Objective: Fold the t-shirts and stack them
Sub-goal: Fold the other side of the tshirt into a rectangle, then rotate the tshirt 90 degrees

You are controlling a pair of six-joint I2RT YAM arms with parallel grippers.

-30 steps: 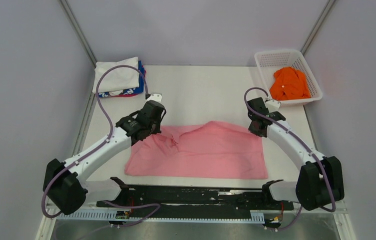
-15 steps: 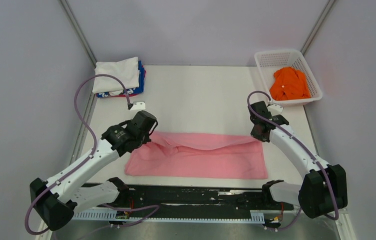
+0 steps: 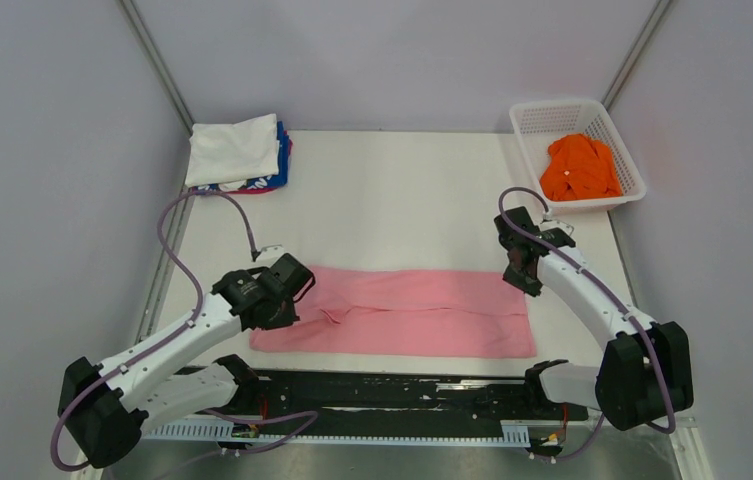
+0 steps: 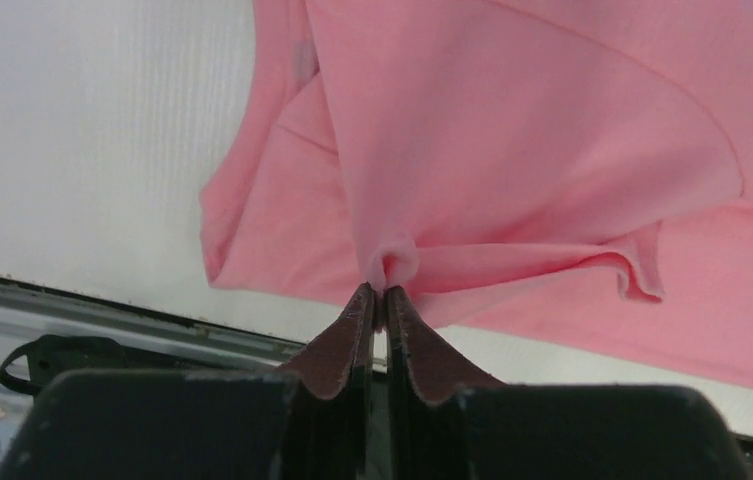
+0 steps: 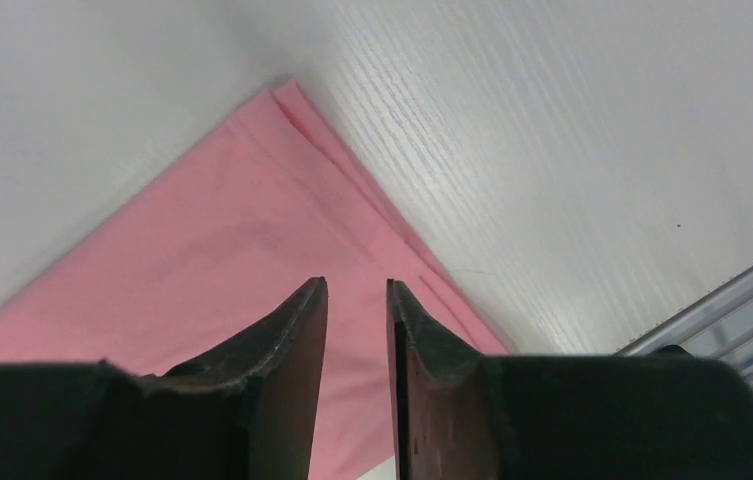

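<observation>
**Fig.** Step in hand: lengthwise fold, release phase. Pink tee [image 3: 402, 315] lies as a flat band on worktop [image 3: 402, 190], near front edge. L claw [image 4: 377, 290] is seen almost closed at tee's left end, a pucker of cloth pinched at its tips. R claw [image 5: 357, 285] is parted narrowly over far right corner, nothing held. Next, as judged: pucker to be let go, ends regripped for crosswise fold, then tee carried to stack [image 3: 237, 155], far left.
</observation>
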